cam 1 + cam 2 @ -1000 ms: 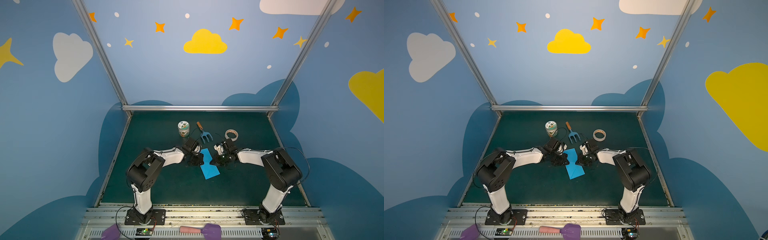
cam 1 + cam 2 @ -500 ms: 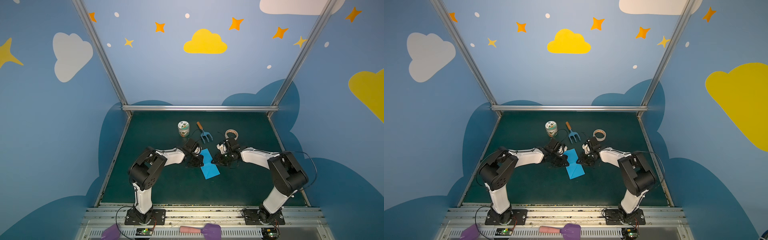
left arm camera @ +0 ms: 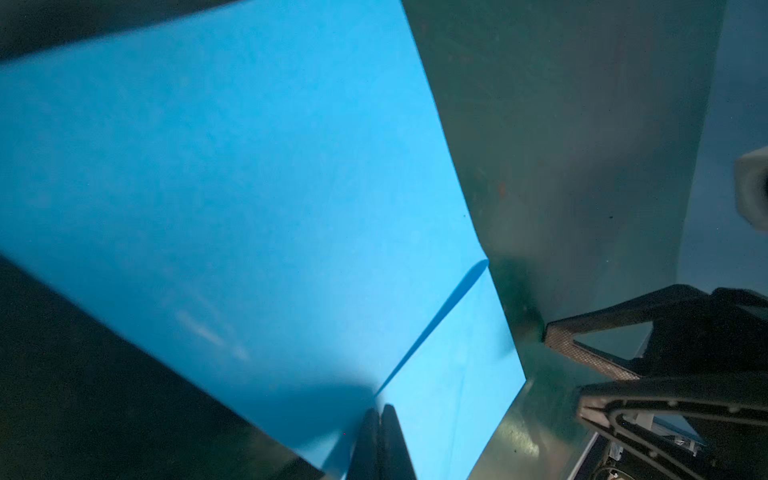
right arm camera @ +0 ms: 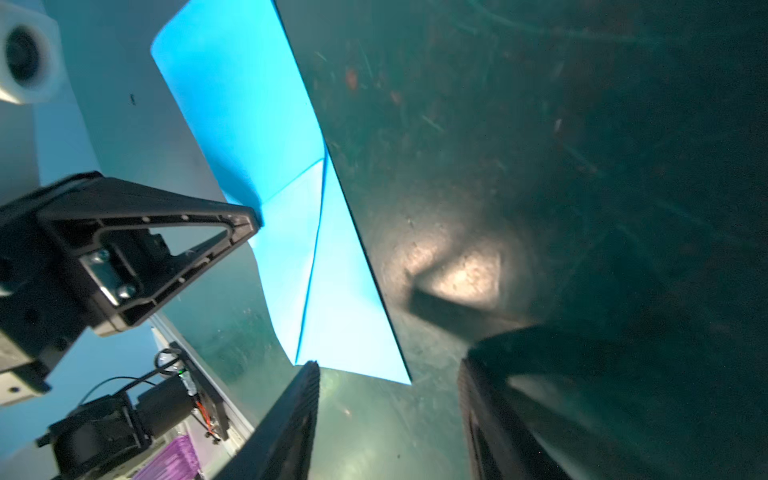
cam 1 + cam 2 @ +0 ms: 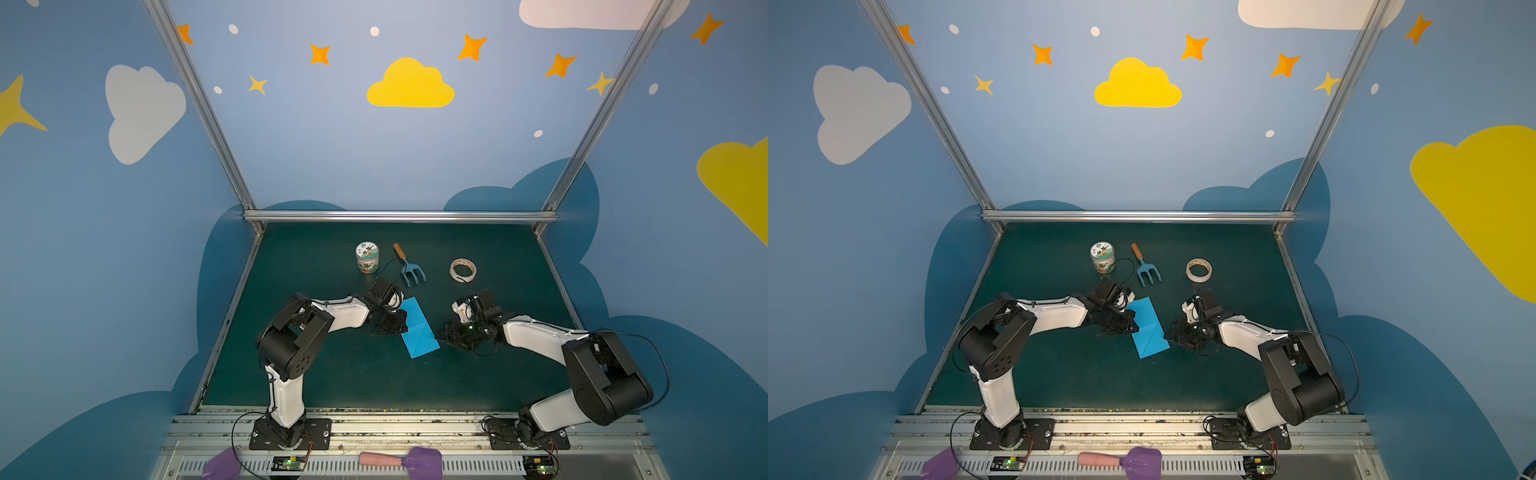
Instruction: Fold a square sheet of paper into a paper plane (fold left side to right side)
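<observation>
The dark green bench carries a folded sheet of blue paper near its middle, and farther back, in a loose row, a small jar, a blue fork with a wooden handle and a roll of tape.

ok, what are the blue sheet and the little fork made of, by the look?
Square sheet of paper: thin matte paper; it holds sharp creases. Fork: blue-painted head, probably metal though plastic is possible; orange-brown handle looks like wood.
</observation>
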You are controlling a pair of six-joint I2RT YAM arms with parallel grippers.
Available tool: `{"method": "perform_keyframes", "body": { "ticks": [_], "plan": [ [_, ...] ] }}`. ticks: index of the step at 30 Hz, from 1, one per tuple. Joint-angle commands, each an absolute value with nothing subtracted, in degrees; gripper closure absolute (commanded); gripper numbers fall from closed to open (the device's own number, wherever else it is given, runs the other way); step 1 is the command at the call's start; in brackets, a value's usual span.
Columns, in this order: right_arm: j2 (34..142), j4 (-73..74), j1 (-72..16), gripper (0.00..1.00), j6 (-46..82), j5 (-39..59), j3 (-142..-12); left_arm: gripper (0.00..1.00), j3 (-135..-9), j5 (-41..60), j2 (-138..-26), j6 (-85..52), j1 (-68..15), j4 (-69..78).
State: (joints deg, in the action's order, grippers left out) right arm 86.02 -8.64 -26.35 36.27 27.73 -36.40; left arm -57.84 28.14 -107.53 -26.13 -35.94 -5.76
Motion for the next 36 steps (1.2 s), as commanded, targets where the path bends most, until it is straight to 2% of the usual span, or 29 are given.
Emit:
{"method": "perform_keyframes", "body": {
  "ticks": [1,10,19,27,36],
  "plan": [
    [89.69,-6.85,-28.42,0.45,39.03,29.04,-34.69,0.96,-56.90,27.51,-108.96,-24.96,-35.99,-7.65],
    [97.96,-0.16,-29.14,0.45,40.88,29.66,-40.15,0.96,-58.00,27.78,-109.51,-24.61,-36.00,-8.48],
    [101.16,0.05,-26.21,0.46,36.92,29.44,-44.57,0.96,-58.17,28.07,-109.65,-24.43,-36.04,-8.83],
    [96.77,-6.79,-25.49,0.47,33.75,25.80,-41.58,0.96,-58.17,28.29,-109.71,-24.46,-36.07,-8.87],
    [91.79,-3.95,-27.82,0.47,36.01,27.01,-31.31,0.96,-57.89,28.58,-109.81,-24.62,-36.12,-8.26]
  ]
}}
